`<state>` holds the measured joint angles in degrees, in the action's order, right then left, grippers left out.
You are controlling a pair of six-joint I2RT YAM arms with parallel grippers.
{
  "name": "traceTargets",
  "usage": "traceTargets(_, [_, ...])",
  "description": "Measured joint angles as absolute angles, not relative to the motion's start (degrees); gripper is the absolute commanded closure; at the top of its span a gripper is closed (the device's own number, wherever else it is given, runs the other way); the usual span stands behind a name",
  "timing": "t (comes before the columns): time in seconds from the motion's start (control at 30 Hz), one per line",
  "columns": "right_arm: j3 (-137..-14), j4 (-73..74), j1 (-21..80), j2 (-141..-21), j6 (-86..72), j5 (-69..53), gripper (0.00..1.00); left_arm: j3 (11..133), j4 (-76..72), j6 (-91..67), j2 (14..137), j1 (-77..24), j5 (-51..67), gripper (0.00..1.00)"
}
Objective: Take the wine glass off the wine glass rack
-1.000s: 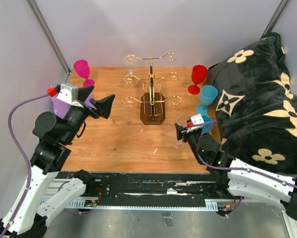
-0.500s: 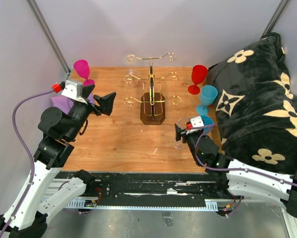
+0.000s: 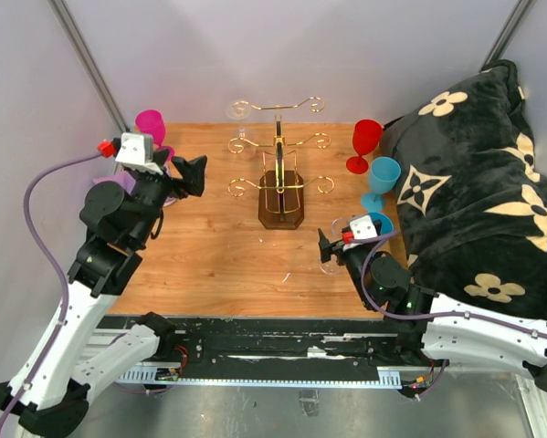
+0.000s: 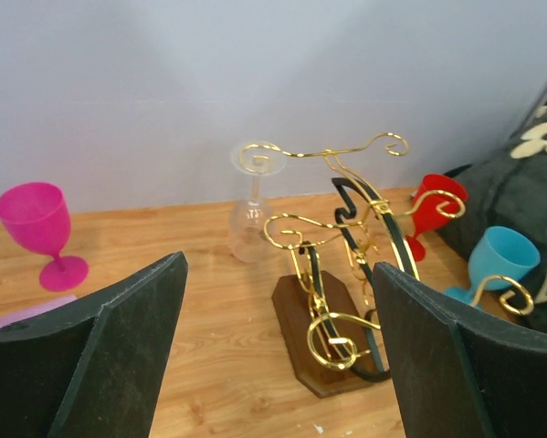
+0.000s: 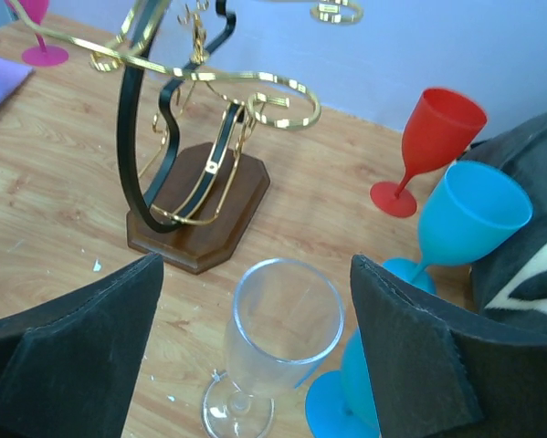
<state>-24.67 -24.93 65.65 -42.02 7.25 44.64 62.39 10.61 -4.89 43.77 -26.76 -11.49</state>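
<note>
The wine glass rack (image 3: 280,178), gold wire on a dark brown base, stands at the table's far middle and also shows in the left wrist view (image 4: 332,319) and the right wrist view (image 5: 200,205). A clear wine glass (image 4: 251,219) hangs upside down from its upper left hook (image 3: 239,117). My left gripper (image 3: 193,173) is open and empty, left of the rack and facing it (image 4: 278,263). My right gripper (image 3: 326,242) is open. A second clear glass (image 5: 278,338) stands upright on the table below and beyond its fingers, untouched (image 3: 328,262).
A magenta glass (image 3: 152,128) stands far left, a red glass (image 3: 364,141) and two blue glasses (image 3: 381,178) right of the rack. A black flowered blanket (image 3: 474,192) fills the right side. A purple cloth (image 4: 17,312) lies at the left.
My left gripper has swung further away and turned toward the rack. My right gripper has shifted slightly, with the clear glass still standing below its fingers.
</note>
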Motion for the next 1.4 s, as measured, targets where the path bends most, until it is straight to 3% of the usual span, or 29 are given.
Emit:
traceTargets(0.2, [-31.6, -21.5, 70.2, -41.1, 13.4, 48.3, 0.17, 69.6, 12.2, -6.9, 54.7, -24.8, -14.5, 0.25])
traceTargets(0.3, [-34.2, -19.3, 71.5, -40.2, 15.3, 49.4, 0.17, 72.1, 12.1, -14.0, 61.0, -15.4, -7.4, 0.27])
traceTargets(0.47, [-36.2, -15.0, 72.1, -35.8, 17.0, 49.8, 0.18, 72.9, 12.3, -31.9, 71.2, 1.9, 7.2, 0.19])
traceTargets(0.7, [-39.7, -11.5, 72.3, -32.8, 18.1, 49.7, 0.18, 71.3, 4.7, -50.5, 82.4, 6.3, 23.6, 0.18])
traceTargets(1.0, [-40.8, -8.8, 72.3, -32.9, 18.6, 49.7, 0.17, 66.0, -8.1, -36.1, 83.9, 5.3, 24.4, 0.17])
traceTargets(1.17, [-41.9, -8.4, 72.3, -33.7, 19.9, 50.0, 0.17, 58.0, -17.8, -22.9, 84.8, -1.1, 23.2, 0.14])
traceTargets(1.4, [-44.5, -7.3, 72.3, -33.4, 20.6, 50.8, 0.17, 56.9, -29.7, -12.9, 91.5, -6.6, 24.1, 0.09])
